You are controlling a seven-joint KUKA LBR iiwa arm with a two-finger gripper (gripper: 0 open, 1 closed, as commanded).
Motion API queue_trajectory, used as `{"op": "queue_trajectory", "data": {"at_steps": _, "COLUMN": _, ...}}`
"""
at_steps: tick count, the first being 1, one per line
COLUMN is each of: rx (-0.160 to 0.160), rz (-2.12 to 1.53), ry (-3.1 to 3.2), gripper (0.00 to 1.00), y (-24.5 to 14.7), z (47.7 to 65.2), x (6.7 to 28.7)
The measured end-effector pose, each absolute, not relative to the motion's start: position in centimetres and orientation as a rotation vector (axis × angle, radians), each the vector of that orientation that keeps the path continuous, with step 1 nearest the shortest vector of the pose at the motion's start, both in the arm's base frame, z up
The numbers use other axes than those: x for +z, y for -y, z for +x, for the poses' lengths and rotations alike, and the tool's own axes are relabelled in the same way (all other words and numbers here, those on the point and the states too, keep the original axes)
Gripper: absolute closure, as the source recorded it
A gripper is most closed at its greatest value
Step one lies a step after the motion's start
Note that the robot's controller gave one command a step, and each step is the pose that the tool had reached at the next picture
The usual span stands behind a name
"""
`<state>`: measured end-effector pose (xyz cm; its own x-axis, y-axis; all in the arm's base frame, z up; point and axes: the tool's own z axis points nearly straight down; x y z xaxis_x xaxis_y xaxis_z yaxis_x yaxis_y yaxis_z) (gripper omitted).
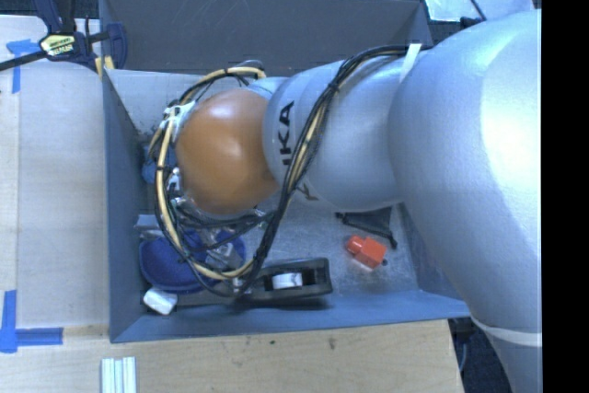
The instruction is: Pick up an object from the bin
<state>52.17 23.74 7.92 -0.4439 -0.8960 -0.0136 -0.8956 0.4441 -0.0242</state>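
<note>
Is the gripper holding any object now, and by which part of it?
It cannot be told. The gripper sits under the orange cover and cables, low over the blue round thing at the bin's lower left.

The arm [479, 152] comes in from the right as a broad silver-grey bulk. From it a narrower silver link [340, 147] runs leftward, with black lettering [287, 132] near its end. The link ends in a rounded orange cover [221, 152] over the wrist, which faces up toward the camera. Cables [167, 170] in yellow, black and white loop around the cover's left side, and a black cable [317, 120] runs back across the link. The gripper [213, 239] hangs just below the cover, pointing down, largely hidden behind the tangle of cables.
</note>
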Motion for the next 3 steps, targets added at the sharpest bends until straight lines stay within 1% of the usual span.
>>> {"op": "queue_trajectory", "data": {"at_steps": 1, "rx": 0.001, "rz": -0.991, "ry": -2.981, "gripper": 0.0, "y": -21.1, "z": 61.5, "x": 7.3}}
{"op": "queue_trajectory", "data": {"at_steps": 2, "rx": 0.005, "rz": -0.983, "ry": -2.964, "gripper": 1.0, "y": -21.3, "z": 61.8, "x": 7.7}}
{"op": "queue_trajectory", "data": {"at_steps": 3, "rx": 0.0, "rz": -0.983, "ry": -2.971, "gripper": 1.0, "y": -21.4, "z": 62.1, "x": 14.0}}
